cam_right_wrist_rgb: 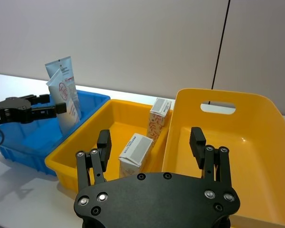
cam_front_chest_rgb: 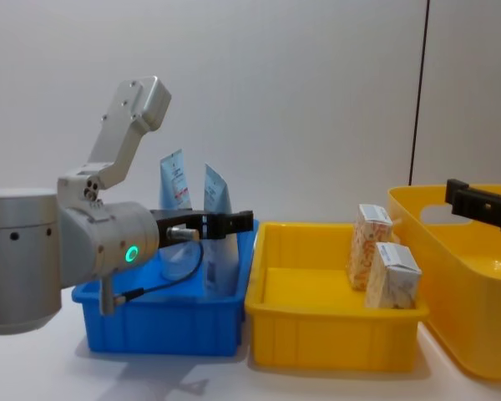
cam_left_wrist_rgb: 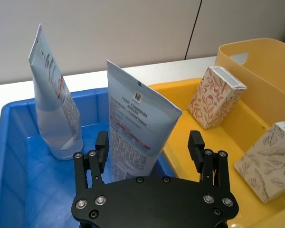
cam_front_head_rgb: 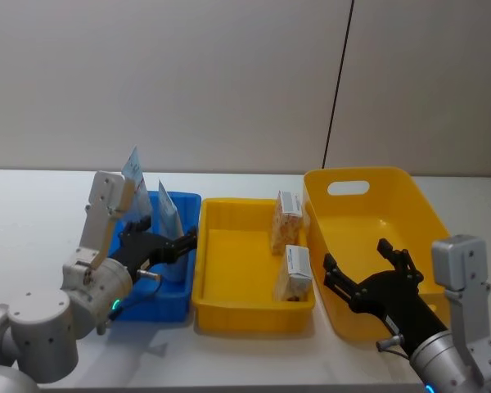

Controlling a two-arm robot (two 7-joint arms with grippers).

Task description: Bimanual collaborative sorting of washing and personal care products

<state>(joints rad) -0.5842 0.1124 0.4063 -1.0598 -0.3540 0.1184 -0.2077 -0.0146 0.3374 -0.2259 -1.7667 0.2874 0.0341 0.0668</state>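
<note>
The left end effector (cam_left_wrist_rgb: 148, 146), spread, straddles the nearer pale blue-and-white squeeze tube (cam_left_wrist_rgb: 133, 118) in the blue plastic bin (cam_front_head_rgb: 165, 306); centre it before pinching. The right end effector (cam_right_wrist_rgb: 151, 139), also spread, hovers well right of that bin.

Both arms are rounded silver-grey joint housings joined by boxy pale-grey links. The left arm (cam_front_chest_rgb: 92, 242), beside the blue bin (cam_front_chest_rgb: 163, 326), wears a glowing green ring light (cam_front_chest_rgb: 131, 253) on its big cylindrical joint, with a thin black cable (cam_front_chest_rgb: 163, 284) looping beneath. The left gripper (cam_left_wrist_rgb: 148, 142) and right gripper (cam_right_wrist_rgb: 150, 137) are matte black: a broad palm plate studded with silver screws (cam_left_wrist_rgb: 99, 200), and two blocky fingers (cam_right_wrist_rgb: 197, 137) on linked bars.
</note>
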